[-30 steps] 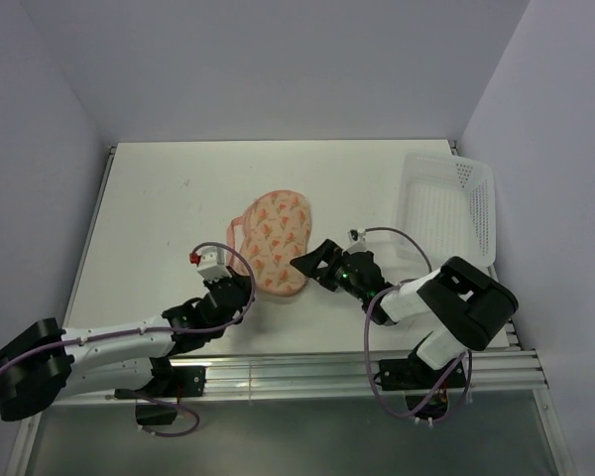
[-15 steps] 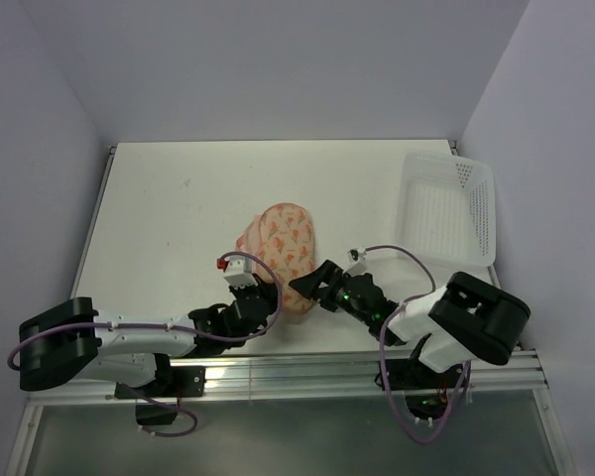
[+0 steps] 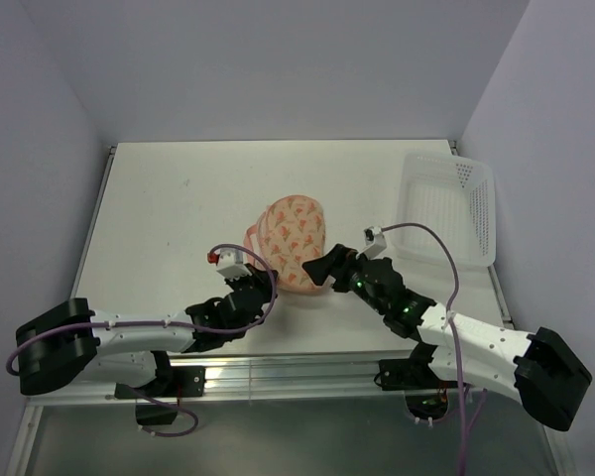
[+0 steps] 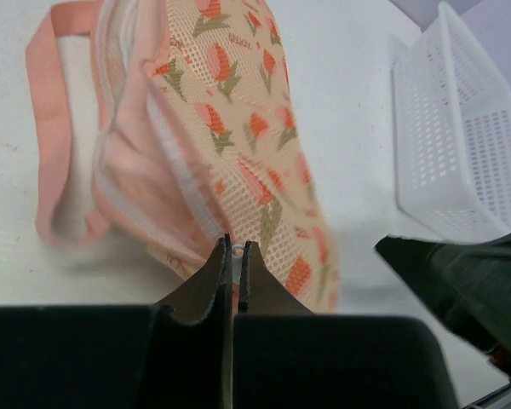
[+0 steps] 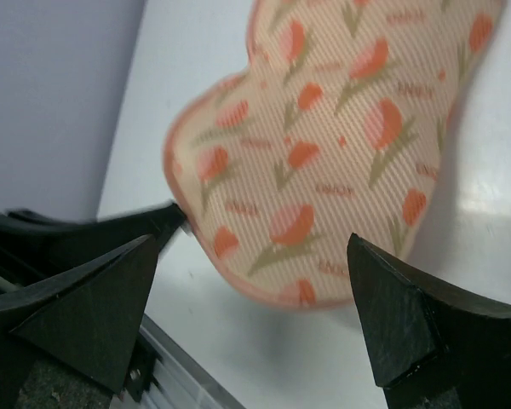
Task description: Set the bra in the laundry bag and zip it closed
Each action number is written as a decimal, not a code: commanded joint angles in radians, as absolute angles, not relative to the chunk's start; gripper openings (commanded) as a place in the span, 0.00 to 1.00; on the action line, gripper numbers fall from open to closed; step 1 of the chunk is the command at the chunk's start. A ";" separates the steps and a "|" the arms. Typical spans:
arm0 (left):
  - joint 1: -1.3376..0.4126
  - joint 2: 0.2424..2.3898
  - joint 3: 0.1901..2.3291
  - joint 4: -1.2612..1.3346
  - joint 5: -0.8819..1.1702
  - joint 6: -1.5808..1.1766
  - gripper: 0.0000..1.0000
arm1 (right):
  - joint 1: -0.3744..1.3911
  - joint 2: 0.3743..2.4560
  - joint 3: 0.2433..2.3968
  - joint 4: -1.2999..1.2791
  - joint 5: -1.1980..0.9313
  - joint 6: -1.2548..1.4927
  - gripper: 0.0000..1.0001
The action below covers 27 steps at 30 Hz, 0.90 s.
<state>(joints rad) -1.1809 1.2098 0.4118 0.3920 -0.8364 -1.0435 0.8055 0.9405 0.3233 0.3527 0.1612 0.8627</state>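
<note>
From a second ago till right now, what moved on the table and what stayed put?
The left claw slid right along the near edge of the laundry bag, pinched shut on what looks like the zip tab. The bag turned and shifted slightly right. The right arm's elbow swung out to the right; the right claw stayed open beside the bag. The white basket did not move.

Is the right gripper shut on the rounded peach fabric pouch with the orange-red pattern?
No: the fingers of the right gripper stand wide apart, with the pouch showing between them.
</note>
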 commanded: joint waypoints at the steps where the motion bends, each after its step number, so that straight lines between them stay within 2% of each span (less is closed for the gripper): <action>1: -1.177 1.233 0.456 0.495 -0.828 -1.062 0.00 | 0.824 0.910 0.237 0.320 0.114 0.899 1.00; 7: -1.177 1.295 0.466 0.548 -0.787 -1.075 0.00 | 0.891 0.977 0.123 0.543 0.087 1.103 1.00; 15: -1.183 1.322 0.433 0.592 -0.744 -1.120 0.00 | 0.896 1.026 0.153 0.649 0.123 1.131 0.99; 21: -1.193 1.338 0.394 0.635 -0.721 -1.154 0.00 | 0.896 1.121 0.184 0.721 0.172 1.146 0.84; 22: -1.204 1.338 0.397 0.637 -0.732 -1.141 0.00 | 0.894 1.146 0.189 0.726 0.181 1.141 0.78; 26: -1.209 1.312 0.382 0.610 -0.735 -1.137 0.00 | 0.887 1.160 0.207 0.718 0.216 1.126 0.68; 27: -1.209 1.304 0.377 0.617 -0.733 -1.128 0.00 | 0.881 1.158 0.210 0.713 0.218 1.123 0.61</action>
<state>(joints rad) -1.1965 1.3331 0.3950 0.5640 -0.7456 -1.1221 0.8890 1.1606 0.1581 0.6476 0.1608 1.1294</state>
